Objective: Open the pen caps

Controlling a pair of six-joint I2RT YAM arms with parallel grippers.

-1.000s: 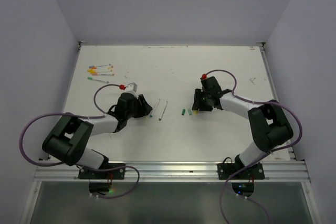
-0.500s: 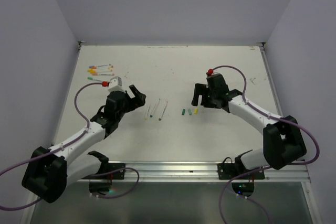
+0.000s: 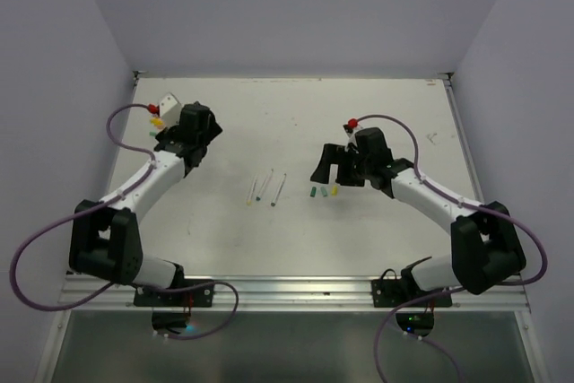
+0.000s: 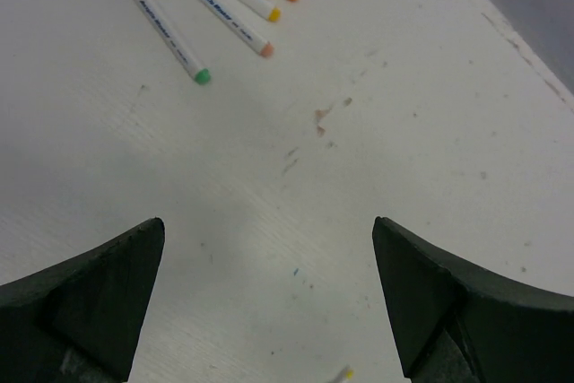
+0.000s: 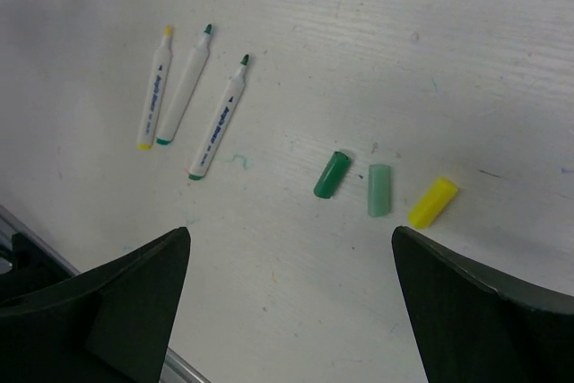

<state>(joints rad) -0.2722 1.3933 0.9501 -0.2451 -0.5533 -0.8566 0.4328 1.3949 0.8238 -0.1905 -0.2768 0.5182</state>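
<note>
pen caps (image 5: 378,190) ahead of right end effector (image 5: 289,232), it and left end effector (image 4: 268,221) wide open, empty

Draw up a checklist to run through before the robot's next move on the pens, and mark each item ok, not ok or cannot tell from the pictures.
1. Left gripper open and empty: ok.
2. Right gripper open and empty: ok.
3. Three loose caps lie apart from the three uncapped pens: ok.
4. A pen sits between the left gripper's jaws: not ok; the pen group lies ahead of them.
5. That group's caps are on: cannot tell; their far ends are cut off by the frame.
</note>
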